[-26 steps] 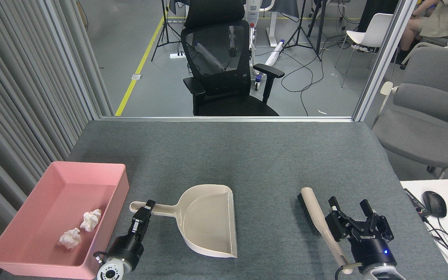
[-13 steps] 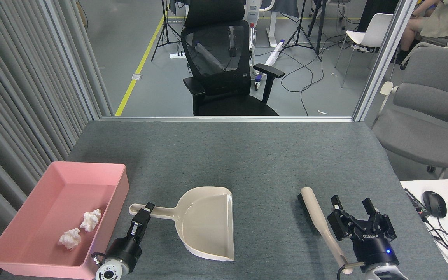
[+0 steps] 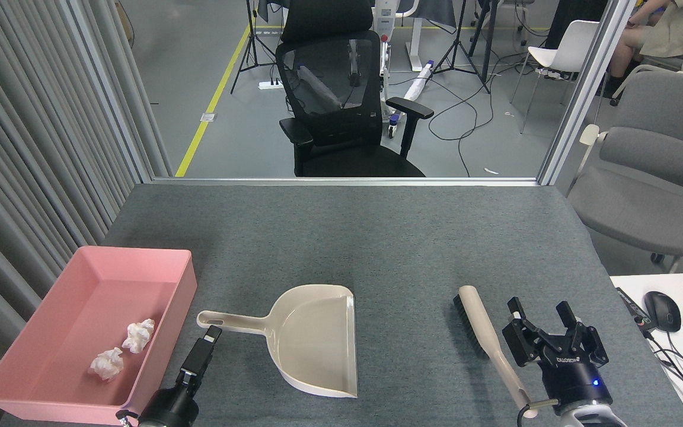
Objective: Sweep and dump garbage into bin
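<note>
Two white tissue wads of garbage [image 3: 139, 334] [image 3: 106, 363] lie inside the pink bin [image 3: 140, 253] at the table's near left. The beige dustpan [image 3: 318, 338] rests flat on the grey table, empty, with its handle pointing left. My left gripper [image 3: 204, 349] sits just below the handle's end, apart from it. It is dark and seen edge-on, so its opening does not show. A beige brush [image 3: 487, 335] with black bristles lies to the right. My right gripper [image 3: 540, 317] stands open just right of the brush handle, holding nothing.
A grey curtain [image 3: 33, 154] runs along the left side behind the bin. A black office chair [image 3: 341, 107] stands beyond the table's far edge. To the right are a grey chair [image 3: 656, 172] and a white desk with a mouse [image 3: 661, 310] and a keyboard.
My left gripper has come off the dustpan handle and drawn back toward the near edge. The dustpan shifted slightly and now lies still. My right gripper drifted a little back and right.
</note>
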Available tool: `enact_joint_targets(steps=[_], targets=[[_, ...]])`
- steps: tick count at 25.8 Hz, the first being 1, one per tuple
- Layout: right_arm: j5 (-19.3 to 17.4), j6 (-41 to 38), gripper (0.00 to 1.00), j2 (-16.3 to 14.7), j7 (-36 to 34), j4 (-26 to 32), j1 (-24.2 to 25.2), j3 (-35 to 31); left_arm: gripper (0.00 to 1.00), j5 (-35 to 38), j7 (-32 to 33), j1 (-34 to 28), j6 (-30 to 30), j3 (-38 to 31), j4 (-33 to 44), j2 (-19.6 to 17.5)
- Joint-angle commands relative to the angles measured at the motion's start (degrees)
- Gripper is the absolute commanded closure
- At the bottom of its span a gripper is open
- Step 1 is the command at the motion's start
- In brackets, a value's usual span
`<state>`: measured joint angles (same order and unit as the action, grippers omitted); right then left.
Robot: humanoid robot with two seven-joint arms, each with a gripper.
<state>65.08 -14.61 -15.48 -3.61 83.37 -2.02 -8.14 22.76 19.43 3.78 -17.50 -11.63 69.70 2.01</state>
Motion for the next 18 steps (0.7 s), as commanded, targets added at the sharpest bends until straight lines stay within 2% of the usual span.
enact_joint_targets(steps=[1, 7, 11, 16, 18], targets=[[-0.04, 0.02, 0.03, 0.19, 0.01, 0.04, -0.09, 0.06, 0.10, 0.00, 0.08, -4.22, 2.29, 0.12, 7.91, -0.87], [0.49, 0.11, 0.02, 0.10, 0.19, 1.36, -0.09, 0.32, 0.11, 2.19, 0.08, -9.58, 5.63, 0.29, 21.26, -4.56], [1.28, 2.30, 0.02, 0.45, 0.19, 2.50, -0.35, 0.67, 0.10, 16.87, -0.44, -10.28, 5.02, 0.56, 26.10, -5.97], [10.94, 8.02, 0.02, 1.77, 2.12, 3.73, -1.23, 3.92, 0.10, 30.58, -2.73, -6.68, 3.26, 0.47, 27.77, -5.88], [11.30, 8.28, 0.02, 3.26, 3.00, 4.70, -1.32, 4.19, 0.10, 32.34, -1.94, -6.24, 3.87, 0.91, 29.35, -5.44]])
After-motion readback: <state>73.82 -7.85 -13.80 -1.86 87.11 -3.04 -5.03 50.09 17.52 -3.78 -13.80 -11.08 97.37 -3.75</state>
